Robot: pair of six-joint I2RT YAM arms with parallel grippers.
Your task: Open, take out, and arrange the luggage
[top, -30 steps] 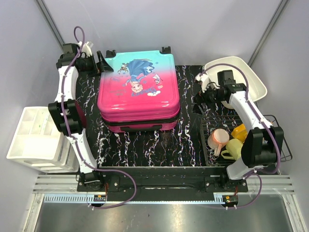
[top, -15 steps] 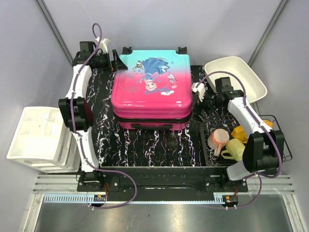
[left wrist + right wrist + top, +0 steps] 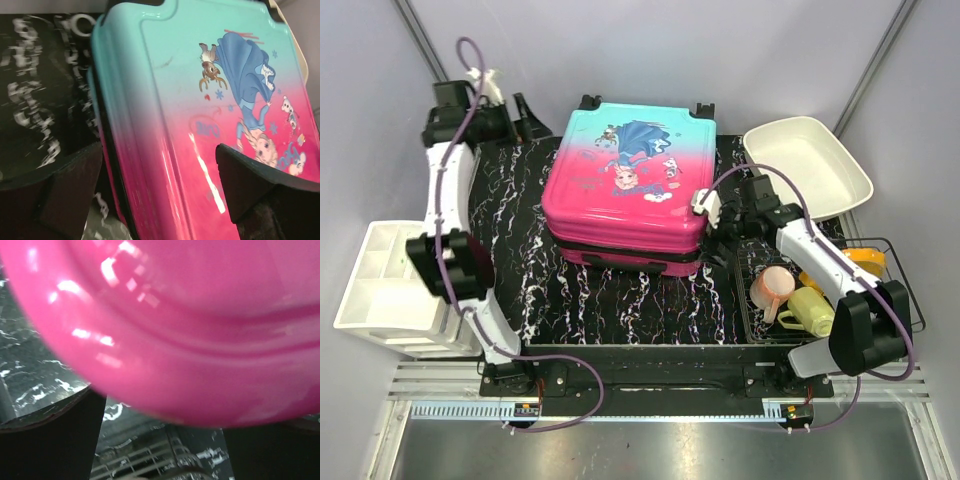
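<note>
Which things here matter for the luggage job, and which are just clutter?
Job: suitcase, left hand, right hand.
Clutter: tub, basket, pink cup, yellow cup, tray.

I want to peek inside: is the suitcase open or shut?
Shut: the suitcase lies flat with both halves together, and nothing of its inside shows.

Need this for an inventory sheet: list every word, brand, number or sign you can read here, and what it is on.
No text here can be read.
On the luggage lid, an oval logo: lettering too blurred to read.
On the front rail, a scale strip: tick marks only, any numbers too small.
By the arm bases, small stickers: too small to read.
</note>
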